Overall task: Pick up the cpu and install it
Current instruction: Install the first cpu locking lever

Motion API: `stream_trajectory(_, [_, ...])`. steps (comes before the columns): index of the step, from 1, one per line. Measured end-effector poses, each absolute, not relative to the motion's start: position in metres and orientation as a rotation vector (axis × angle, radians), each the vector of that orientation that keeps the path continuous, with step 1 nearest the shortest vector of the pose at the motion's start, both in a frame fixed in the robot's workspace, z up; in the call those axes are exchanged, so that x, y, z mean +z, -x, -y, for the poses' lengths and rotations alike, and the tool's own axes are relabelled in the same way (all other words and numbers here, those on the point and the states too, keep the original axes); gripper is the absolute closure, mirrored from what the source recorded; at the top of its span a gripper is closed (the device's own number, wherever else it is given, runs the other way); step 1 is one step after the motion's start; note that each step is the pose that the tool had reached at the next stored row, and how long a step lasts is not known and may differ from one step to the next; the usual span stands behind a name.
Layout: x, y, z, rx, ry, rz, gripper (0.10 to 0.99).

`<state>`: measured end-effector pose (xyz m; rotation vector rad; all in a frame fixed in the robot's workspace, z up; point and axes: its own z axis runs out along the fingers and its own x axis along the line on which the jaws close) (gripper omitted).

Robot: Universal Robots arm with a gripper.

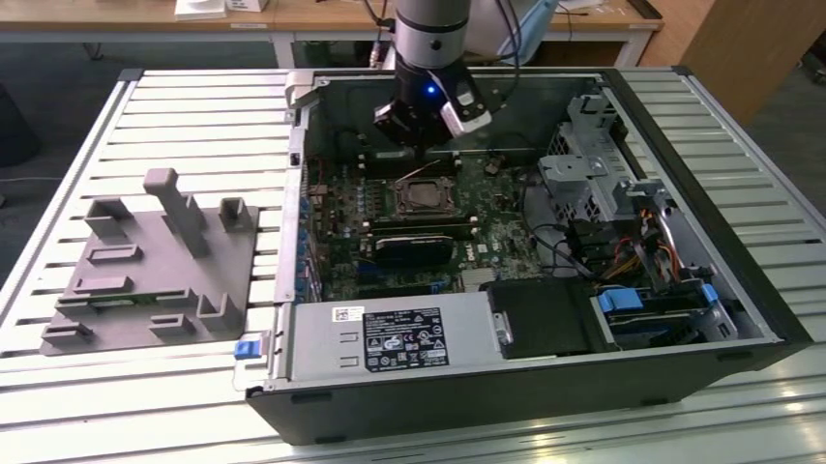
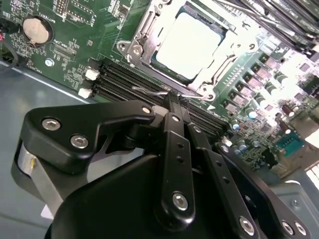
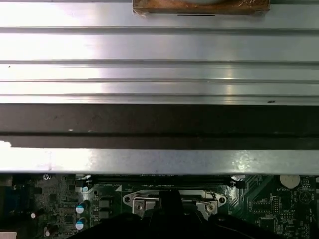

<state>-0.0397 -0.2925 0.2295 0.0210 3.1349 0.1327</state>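
The cpu (image 2: 192,42), a shiny silver square, lies flat inside the metal socket frame (image 2: 144,35) on the green motherboard. In the exterior view the cpu (image 1: 424,198) sits in the middle of the open computer case, and my gripper (image 1: 423,130) hangs just behind and above it. In the second wrist view my gripper (image 2: 171,99) has its black fingers closed together. Its tips sit at the socket's edge beside the thin wire lever (image 2: 149,92), with nothing seen between them. In the first wrist view the socket frame (image 3: 134,200) shows partly behind the dark gripper (image 3: 168,201).
The open case (image 1: 722,242) lies on a slatted metal table (image 1: 193,97). A grey plastic tray (image 1: 142,261) stands at the exterior view's left. The case holds a power supply (image 1: 387,338), memory slots (image 2: 119,79), drive cages (image 1: 587,174) and cables (image 1: 645,251).
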Motion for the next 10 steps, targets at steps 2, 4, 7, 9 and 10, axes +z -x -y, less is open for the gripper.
stream_trajectory(2, [0.2275,0.0393,0.2925,0.133,-0.010,-3.135,0.980])
stream_trajectory(4, [0.2259,0.0388,0.2923,0.133,-0.008,-3.135,0.980])
stream_trajectory(7, [0.2250,0.0375,0.2919,0.133,-0.008,-3.135,0.980])
stream_trajectory(9, [0.2245,0.0359,0.2913,0.133,-0.008,-3.135,0.980])
stream_trajectory(10, [0.2241,0.0356,0.2912,0.133,-0.008,-3.135,0.980])
